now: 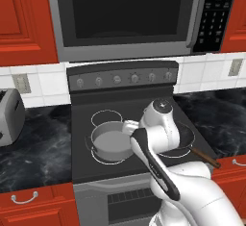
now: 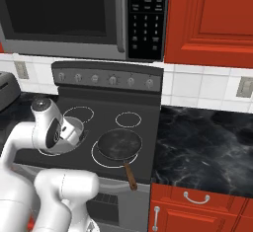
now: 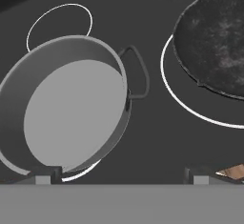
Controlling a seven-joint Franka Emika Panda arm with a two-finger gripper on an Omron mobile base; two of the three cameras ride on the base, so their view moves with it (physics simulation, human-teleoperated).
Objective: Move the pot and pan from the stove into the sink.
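While the pot sits on the stove's front left ring, the pan rests just beside it on the front right ring, its brown handle past the front edge. My claw hangs above the pot's near rim, jaws spread wide, holding nothing.

Matt grey metal pot, speckled dark pan with seemingly wooden handle, glossy black glass stove

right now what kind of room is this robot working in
A home kitchen, rendered: a black stove with a pot and pan on its burners, a microwave above, and red cabinets around.
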